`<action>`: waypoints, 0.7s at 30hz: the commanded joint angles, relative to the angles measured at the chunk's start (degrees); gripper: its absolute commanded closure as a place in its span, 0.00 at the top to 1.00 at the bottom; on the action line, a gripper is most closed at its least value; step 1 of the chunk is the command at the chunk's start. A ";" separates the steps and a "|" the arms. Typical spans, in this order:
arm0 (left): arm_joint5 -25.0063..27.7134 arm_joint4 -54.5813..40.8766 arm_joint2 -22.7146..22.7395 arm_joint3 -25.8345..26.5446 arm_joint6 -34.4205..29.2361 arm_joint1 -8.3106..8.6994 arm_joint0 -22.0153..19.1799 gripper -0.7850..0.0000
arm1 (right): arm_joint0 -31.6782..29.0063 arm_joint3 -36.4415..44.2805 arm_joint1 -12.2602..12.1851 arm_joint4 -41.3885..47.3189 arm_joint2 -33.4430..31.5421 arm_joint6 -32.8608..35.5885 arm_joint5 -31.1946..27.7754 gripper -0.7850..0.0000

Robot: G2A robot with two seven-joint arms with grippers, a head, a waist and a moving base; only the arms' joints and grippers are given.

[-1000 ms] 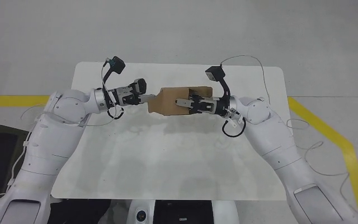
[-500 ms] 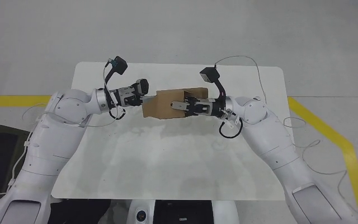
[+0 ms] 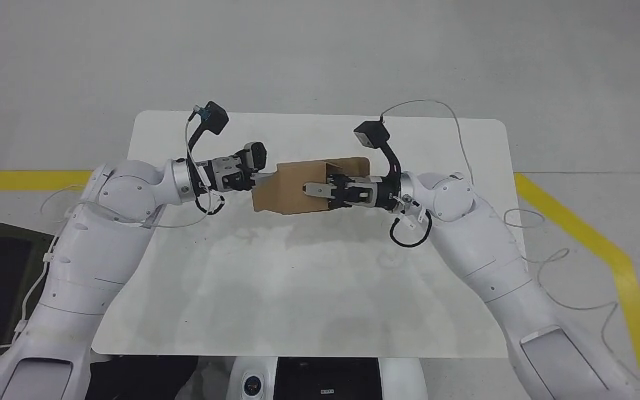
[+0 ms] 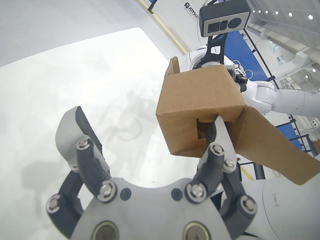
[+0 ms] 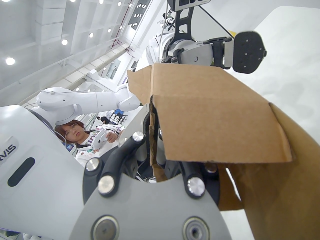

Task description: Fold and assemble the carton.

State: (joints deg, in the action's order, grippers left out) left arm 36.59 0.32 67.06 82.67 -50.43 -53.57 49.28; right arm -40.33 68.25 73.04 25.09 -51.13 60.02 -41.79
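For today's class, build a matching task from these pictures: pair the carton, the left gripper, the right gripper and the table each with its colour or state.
Things:
1. carton
2. left gripper
3. right gripper
4. table

Colour or state:
A. white and flat, under both arms
B. open, with one fingertip inside the carton's open end
C. brown, with its end flaps still unfolded
D. shut on a wall of the carton

Pairs: 1-C, 2-B, 3-D, 4-A
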 commanded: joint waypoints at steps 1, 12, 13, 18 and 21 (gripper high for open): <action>0.00 -0.02 0.00 0.01 -0.01 0.01 0.00 1.00 | -0.02 -0.03 0.03 0.00 -0.03 0.04 0.01 0.00; -0.55 -0.26 0.98 -0.86 0.67 0.20 0.04 1.00 | -1.43 -2.01 -0.95 -5.93 -4.48 -6.40 -0.09 0.00; -0.63 -0.26 1.16 -0.98 0.82 0.23 -0.01 1.00 | -1.85 -1.77 -1.14 -6.87 -5.17 -7.43 0.17 0.00; -0.53 -0.88 1.96 -0.51 1.06 0.37 0.02 1.00 | -3.71 -0.02 -2.26 -12.86 -8.21 -10.05 3.46 0.00; -0.29 -1.25 2.25 0.55 0.87 0.47 0.37 1.00 | -4.84 1.68 -2.69 -15.67 -8.92 -10.81 6.68 0.00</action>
State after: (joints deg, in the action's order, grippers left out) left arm 36.20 -0.79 69.24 82.75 -49.46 -53.14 49.47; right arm -44.83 69.23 70.48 10.55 -59.90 49.43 -36.49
